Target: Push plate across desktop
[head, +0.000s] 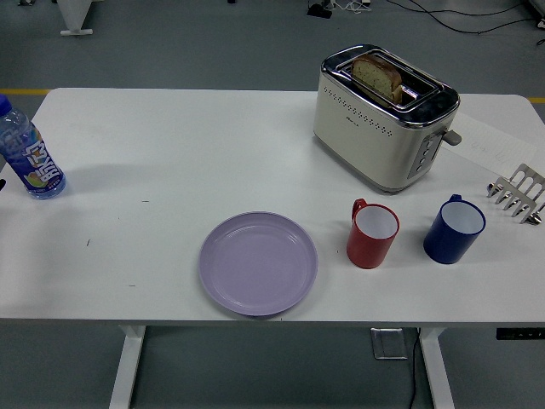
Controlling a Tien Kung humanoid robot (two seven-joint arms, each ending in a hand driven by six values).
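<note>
While neither robot hand is seen, so finger state cannot be told, the white rectangular table (170, 153) is laid out. A cream and chrome toaster (383, 119) holding a bread slice (377, 75) stands far right. The round lilac plate (258, 263) lies empty at the near edge, a red mug (373, 233) just beside it on the right; bare tabletop lies to its left.

Lab or test room, bare grey floor (213, 51), loose cables (451, 13), white adjustable desk (170, 145) staged with kitchenware
</note>
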